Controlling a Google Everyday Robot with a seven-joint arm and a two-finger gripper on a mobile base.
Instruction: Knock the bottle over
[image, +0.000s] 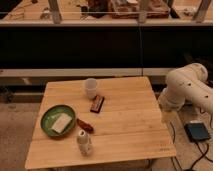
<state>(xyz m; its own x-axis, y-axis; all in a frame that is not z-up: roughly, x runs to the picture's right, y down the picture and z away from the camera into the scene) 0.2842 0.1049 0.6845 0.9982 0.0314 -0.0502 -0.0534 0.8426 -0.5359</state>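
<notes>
The bottle (83, 142) is small and pale with a light round cap. It stands upright near the front edge of the wooden table (130, 125), just right of the green plate. The white arm (187, 89) is off the table's right side. My gripper (168, 116) hangs down from it beside the right edge of the table, far to the right of the bottle and not touching it.
A white capless cup (90, 88) stands at the back middle. A dark flat bar (97, 104) lies in front of it. A green plate (58, 120) holds a pale flat item. A reddish-brown packet (84, 125) lies just behind the bottle. A dark box (197, 132) sits on the floor at right.
</notes>
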